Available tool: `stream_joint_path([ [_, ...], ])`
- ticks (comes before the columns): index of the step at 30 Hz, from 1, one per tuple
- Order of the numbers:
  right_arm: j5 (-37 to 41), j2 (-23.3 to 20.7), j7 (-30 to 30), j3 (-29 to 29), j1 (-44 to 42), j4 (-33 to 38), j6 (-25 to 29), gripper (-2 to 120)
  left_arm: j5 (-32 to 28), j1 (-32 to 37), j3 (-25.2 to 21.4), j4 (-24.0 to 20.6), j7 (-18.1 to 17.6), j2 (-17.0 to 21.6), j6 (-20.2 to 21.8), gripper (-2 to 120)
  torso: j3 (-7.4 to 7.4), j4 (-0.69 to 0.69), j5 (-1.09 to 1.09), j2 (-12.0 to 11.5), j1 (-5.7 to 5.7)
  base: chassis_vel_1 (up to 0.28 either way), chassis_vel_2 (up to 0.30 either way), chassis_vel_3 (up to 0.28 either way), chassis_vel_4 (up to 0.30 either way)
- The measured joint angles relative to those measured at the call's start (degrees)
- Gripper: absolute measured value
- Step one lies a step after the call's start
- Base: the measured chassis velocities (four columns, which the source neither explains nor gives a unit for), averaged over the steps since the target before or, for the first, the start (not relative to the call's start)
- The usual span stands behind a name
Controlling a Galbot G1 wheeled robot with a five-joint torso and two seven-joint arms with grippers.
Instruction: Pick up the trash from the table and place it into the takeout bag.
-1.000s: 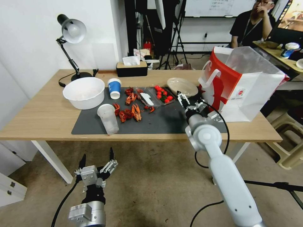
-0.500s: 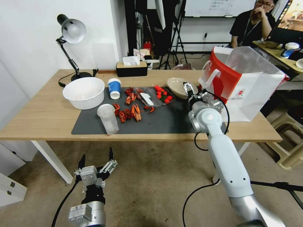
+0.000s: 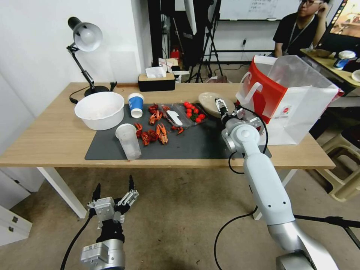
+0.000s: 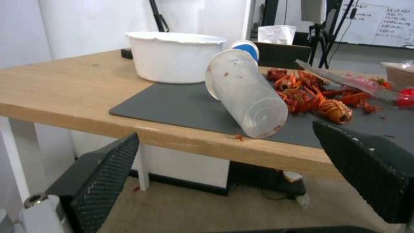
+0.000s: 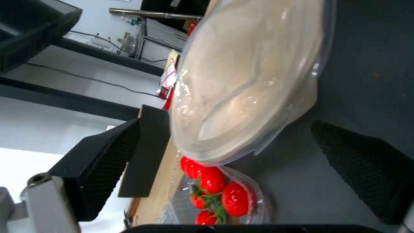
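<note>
Reaching over the desk [image 3: 56, 142], the right tool [image 3: 221, 108] has advanced in the last second from the grey mat [image 3: 198, 144] to the near rim of the shallow beige bowl [image 3: 210, 100], right of centre in the head view. Its fingers are spread wide around the rim, not yet gripping, so a grasp looks close. The bowl is smooth, glossy and thin-walled. Beside it shiny red tomatoes [image 3: 193, 111] sit in a clear tray. At upper right stands the stiff paper takeout bag [image 3: 288, 101], mouth open. The left tool [image 3: 114, 191], also wide, waits at lower left.
</note>
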Motion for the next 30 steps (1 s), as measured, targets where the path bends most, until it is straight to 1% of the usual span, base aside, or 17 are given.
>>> stream_joint_path([
  [1, -0.1, 0.1, -0.1, 0.0, 0.0, -0.3, 0.0, 94, 0.0, 0.0, 0.0, 0.0, -0.1, 0.0, 0.0, 100, 0.00, 0.00, 0.00, 0.0, 0.00, 0.000, 0.000, 0.000, 0.000],
  [2, -0.1, 0.1, -0.1, 0.0, 0.0, -0.3, 0.0, 94, 0.0, 0.0, 0.0, 0.0, -0.1, 0.0, 0.0, 100, 0.00, 0.00, 0.00, 0.0, 0.00, 0.000, 0.000, 0.000, 0.000],
  [4, -0.2, 0.2, -0.2, 0.1, 0.0, -0.8, 0.1, 86, 0.0, 0.0, 0.0, 0.0, -0.2, 0.1, -0.1, 100, 0.00, 0.00, 0.00, 0.0, 0.00, 0.000, 0.000, 0.000, 0.000],
  [9, -0.2, 0.3, -0.4, 0.2, 0.0, -1.0, 0.2, 79, -0.1, 0.0, -0.1, 0.0, -0.3, 0.1, -0.1, 100, 0.00, 0.00, 0.00, 0.0, 0.00, 0.000, 0.000, 0.000, 0.000],
  [11, -0.3, 0.3, -0.5, 0.3, 0.0, -1.2, 0.2, 69, -0.1, 0.0, -0.1, 0.0, -0.3, 0.1, -0.2, 100, -0.01, 0.00, 0.00, 0.0, 0.00, 0.000, 0.000, 0.000, 0.000],
  [12, -0.3, 0.3, -0.5, 0.3, 0.0, -1.2, 0.2, 69, -0.1, 0.0, -0.1, 0.0, -0.3, 0.1, -0.2, 100, -0.01, 0.00, 0.00, 0.0, 0.00, 0.000, 0.000, 0.000, 0.000],
  [13, -0.3, 0.3, -0.5, 0.3, 0.0, -1.3, 0.2, 57, -0.1, 0.0, -0.1, 0.0, -0.3, 0.0, -0.2, 100, -0.01, 0.00, 0.00, 0.0, 0.00, 0.000, 0.000, 0.000, 0.000],
  [15, -0.3, 0.3, -0.6, 0.4, 0.0, -1.4, 0.2, 54, -0.1, 0.0, -0.1, 0.0, -0.3, 0.0, -0.3, 100, -0.01, 0.00, 0.00, 0.0, 0.00, 0.000, 0.000, 0.000, 0.000],
  [17, -0.3, 0.4, -0.7, 0.4, 0.0, -1.7, 0.3, 43, -0.1, 0.0, 0.0, 0.0, -0.3, -0.1, -0.3, 100, -0.01, 0.00, 0.00, 0.0, 0.00, 0.000, 0.000, 0.000, 0.000],
  [18, -0.3, 0.4, -0.7, 0.4, 0.0, -1.7, 0.3, 43, -0.1, 0.0, 0.0, 0.0, -0.3, -0.1, -0.3, 100, -0.01, 0.00, 0.00, 0.0, 0.00, 0.000, 0.000, 0.000, 0.000],
  [20, -0.3, 0.5, -0.8, 0.6, 0.0, -1.9, 0.4, 36, 0.0, 0.1, 0.1, 0.0, -0.3, -0.1, -0.3, 100, -0.01, 0.00, 0.00, 0.0, 0.00, 0.000, 0.000, 0.000, 0.000],
  [21, -0.3, 0.6, -0.8, 0.7, 0.0, -2.0, 0.4, 30, 0.0, 0.1, 0.0, 0.0, -0.4, -0.1, -0.4, 100, -0.01, 0.00, 0.00, 0.0, 0.00, 0.000, 0.000, 0.000, 0.000],
  [23, -0.3, 0.7, -0.9, 0.8, -0.1, -2.0, 0.5, 26, 0.0, 0.2, 0.0, 0.0, -0.4, -0.1, -0.5, 100, -0.01, 0.00, 0.00, 0.0, 0.00, 0.000, 0.000, 0.000, 0.000],
  [25, -0.3, 0.8, -1.0, 0.9, -0.3, -2.0, 0.5, 15, 0.0, 0.2, 0.0, 0.0, -0.4, 0.0, -0.6, 100, 0.00, 0.00, 0.00, 0.0, 0.00, 0.000, 0.000, 0.000, 0.000],
  [26, -0.3, 0.8, -1.0, 0.9, -0.3, -2.0, 0.5, 15, 0.0, 0.2, 0.0, 0.0, -0.4, 0.0, -0.6, 100, 0.00, 0.00, 0.00, 0.0, 0.00, 0.000, 0.000, 0.000, 0.000],
  [28, -0.4, 0.7, -1.1, 0.9, -0.4, -2.0, 0.6, 4, 0.0, 0.2, 0.0, 0.0, -0.4, 0.0, -0.7, 100, -0.01, 0.00, 0.00, 0.0, 0.00, 0.000, 0.000, 0.000, 0.000],
  [30, -0.5, 0.6, -1.2, 0.9, -0.4, -1.9, 0.6, 1, 0.0, 0.1, 0.1, 0.0, -0.5, -0.1, -0.7, 100, -0.01, 0.00, -0.01, 0.0, 0.00, 0.000, 0.000, 0.000, 0.000],
])
